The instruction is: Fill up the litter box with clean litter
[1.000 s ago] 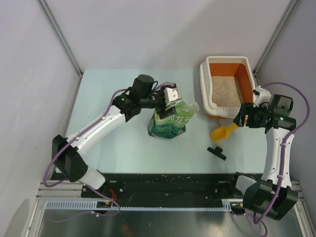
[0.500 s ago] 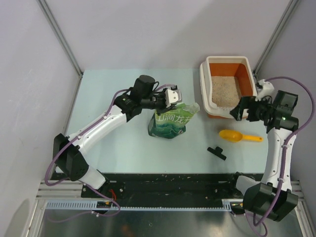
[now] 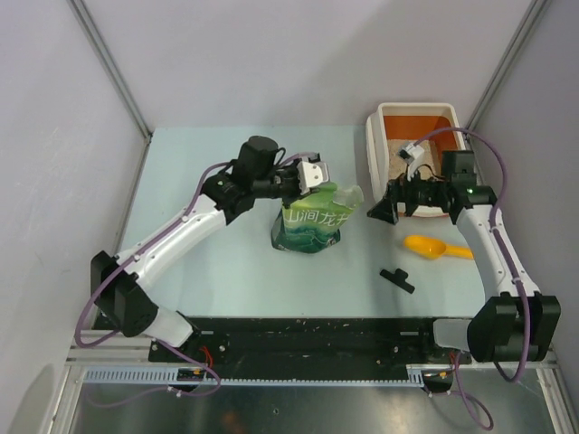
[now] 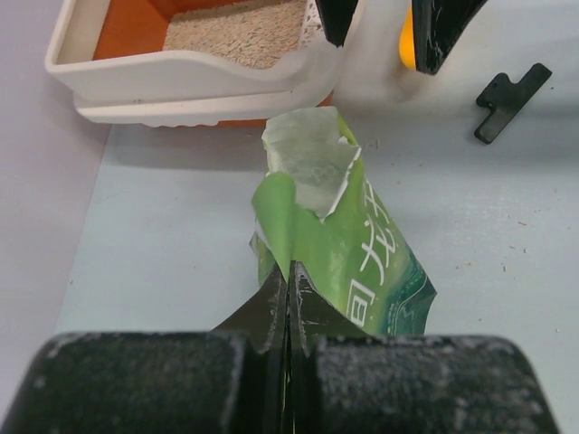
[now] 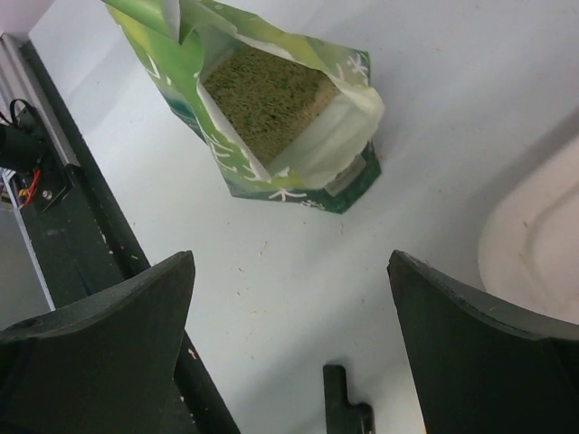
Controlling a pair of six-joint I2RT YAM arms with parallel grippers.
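The litter box (image 3: 372, 154), orange with a wide white rim, stands at the back right, with pale clean litter (image 4: 237, 27) on its floor. A green bag (image 3: 312, 226) stands upright mid-table, its top torn open. My left gripper (image 3: 314, 178) is shut on the bag's top edge; in the left wrist view the left gripper (image 4: 289, 271) pinches the green film (image 4: 348, 244). My right gripper (image 3: 384, 206) hangs open in front of the box, pointing at the bag. The right wrist view looks into the open bag (image 5: 271, 117), full of granules (image 5: 267, 95). Nothing lies between the right gripper's (image 5: 289, 262) fingers.
A yellow-orange scoop (image 3: 434, 247) lies on the table right of the right gripper. A small black clip (image 3: 396, 278) lies near the front edge, also in the right wrist view as the clip (image 5: 344, 407). The box rim (image 5: 543, 244) curves at the right.
My right gripper let go of the scoop, which now lies on the table, and swung left past the box front toward the bag. My left gripper closed on the bag's top edge.
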